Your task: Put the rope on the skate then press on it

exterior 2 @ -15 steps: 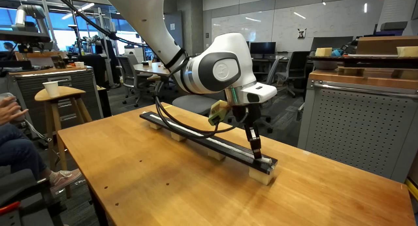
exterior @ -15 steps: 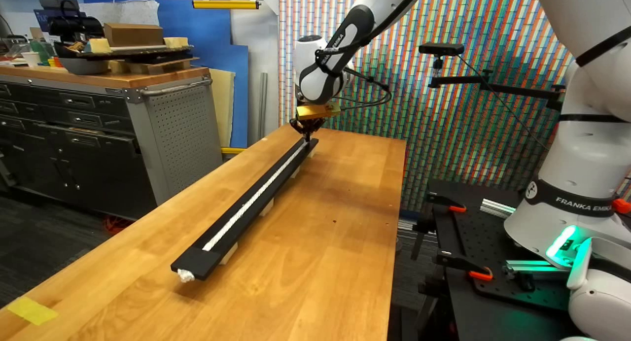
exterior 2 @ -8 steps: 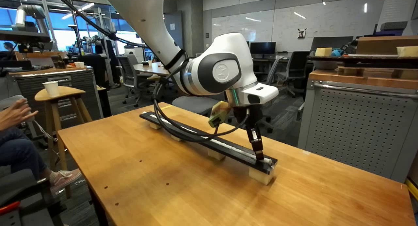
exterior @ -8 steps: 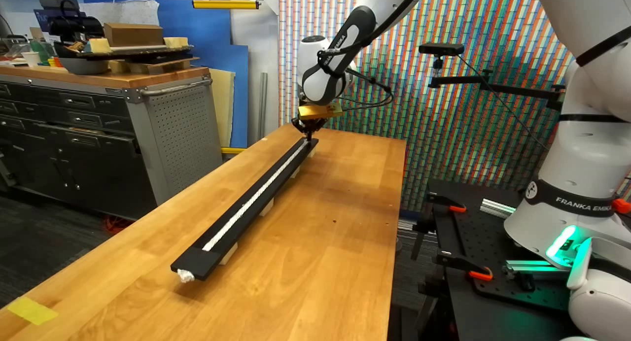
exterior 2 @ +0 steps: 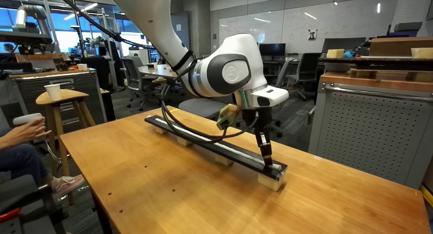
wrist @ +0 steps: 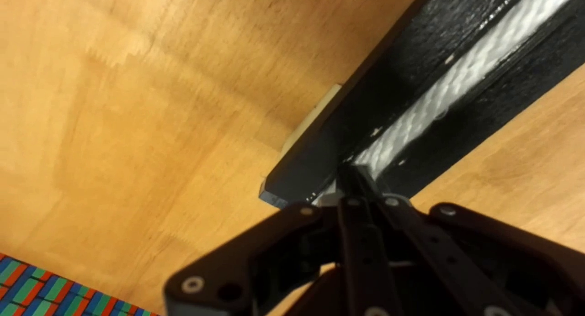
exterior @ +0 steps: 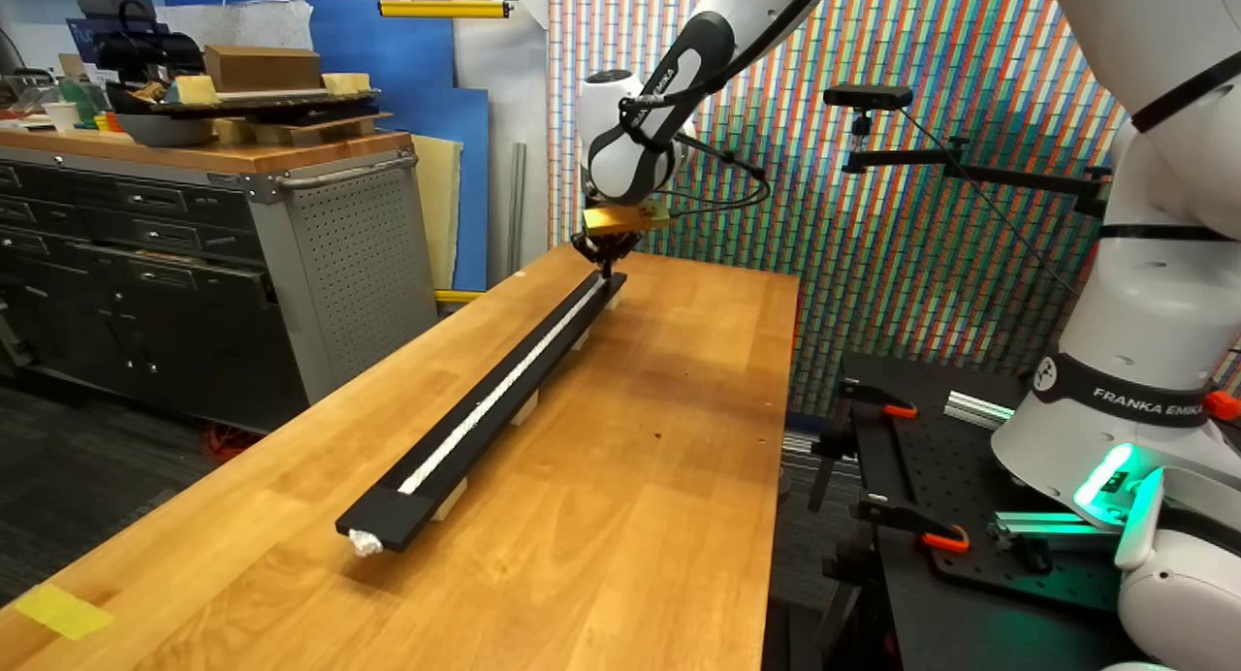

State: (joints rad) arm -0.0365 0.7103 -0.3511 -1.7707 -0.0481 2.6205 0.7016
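So there's exactly one rope [wrist: 457,83], white and twisted-looking, lying lengthwise in the groove of one long black skate [wrist: 388,83]. The gripper [exterior 2: 268,162] is down by one end, its two fingers [wrist: 363,243] together, and the tips look to be touching the top of the rope rather than wrapped around it. A short bit of rope pokes out past them. At the skate's opposite end there's one white tuft [exterior: 365,542], can't tell if it's the same rope. Four pale blocks [exterior 2: 270,182] prop the skate up off the wooden table [exterior: 679,555], same count in both exterior views. One strip of yellow tape [exterior: 64,611] is on the tabletop, well apart from the gripper. One white robot arm [exterior 2: 230,73] reaches over. Farther out, in an exterior view: one cup [exterior 2: 53,92] on one stool [exterior 2: 74,96].
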